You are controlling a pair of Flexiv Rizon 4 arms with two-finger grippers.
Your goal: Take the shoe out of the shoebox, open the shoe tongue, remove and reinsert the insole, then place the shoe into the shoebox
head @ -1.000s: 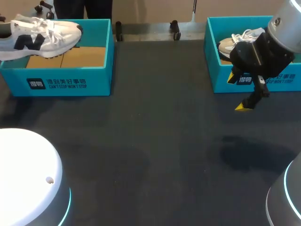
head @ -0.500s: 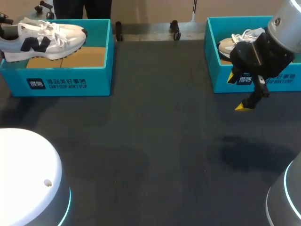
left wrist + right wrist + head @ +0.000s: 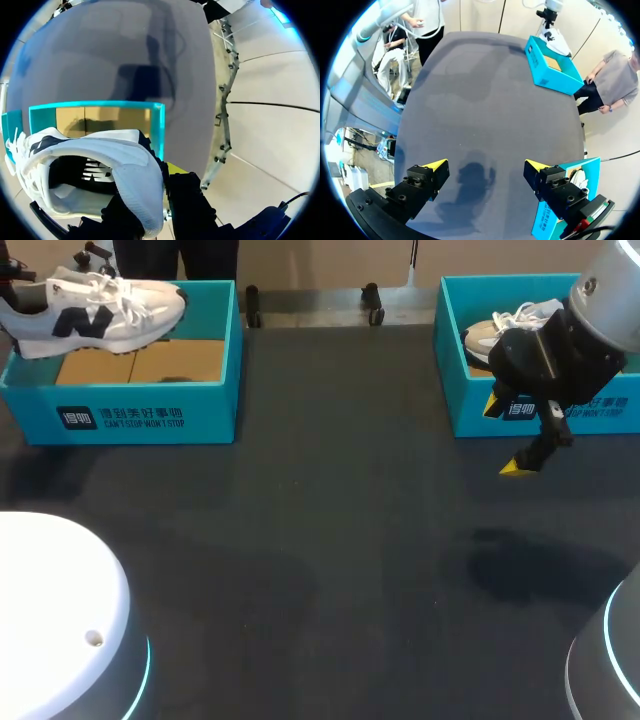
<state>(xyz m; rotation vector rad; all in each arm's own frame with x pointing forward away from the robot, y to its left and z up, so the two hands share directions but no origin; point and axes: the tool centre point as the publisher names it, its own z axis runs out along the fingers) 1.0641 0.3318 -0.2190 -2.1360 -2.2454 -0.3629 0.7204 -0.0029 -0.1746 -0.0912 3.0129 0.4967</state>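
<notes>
The left gripper (image 3: pixel 150 192) is clamped on the heel of a white sneaker (image 3: pixel 100 312), one yellow-tipped finger outside the heel collar and the other down inside the shoe. It holds the sneaker, with its dark side marking and white laces, up over the rear of the teal shoebox (image 3: pixel 120 405) at the far left corner of the dark tabletop (image 3: pixel 330 540). The toe points toward the box's right wall, and the sole looks clear of the brown cardboard floor (image 3: pixel 190 360).

From the left wrist, the sneaker's opening faces the camera, and the box lies ahead of the shoe.

On the other side, the right gripper (image 3: pixel 505 437) hangs above the tabletop with its fingers spread wide and nothing between them, just in front of a second teal shoebox (image 3: pixel 470 400). Another pale sneaker (image 3: pixel 505 325) lies in that box.
</notes>
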